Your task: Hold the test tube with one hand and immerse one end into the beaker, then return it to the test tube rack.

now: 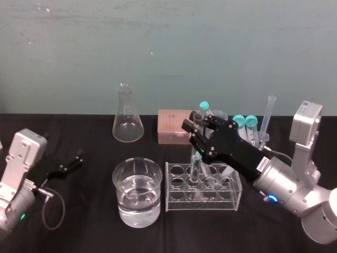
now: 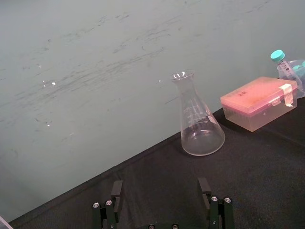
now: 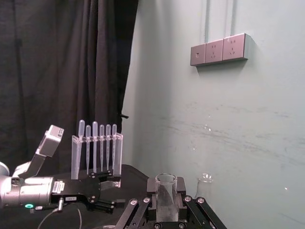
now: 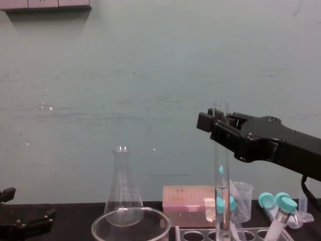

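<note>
Black cloth covers the table (image 1: 89,226), and nearest the robot stands the beaker (image 1: 120,190), about half full of clear liquid. Just beside it, on the right, sits the test tube rack (image 1: 202,203).

The right gripper (image 1: 202,138) reaches in over the rack, clamped on the test tube (image 1: 196,169) close to its open top. The tube stands upright with its lower end at a rack hole, though I cannot tell whether it is clear of the hole.

That is the main risk: swinging toward the beaker too low would drag the rack or snap the glass. The high grip on smooth glass could also let the tube swing or slip, or knock the beaker's thick rim.

The left gripper (image 1: 71,163) rests spread wide at the table's left. Farther back stand the flask (image 1: 128,118) and pink box (image 1: 174,126).
</note>
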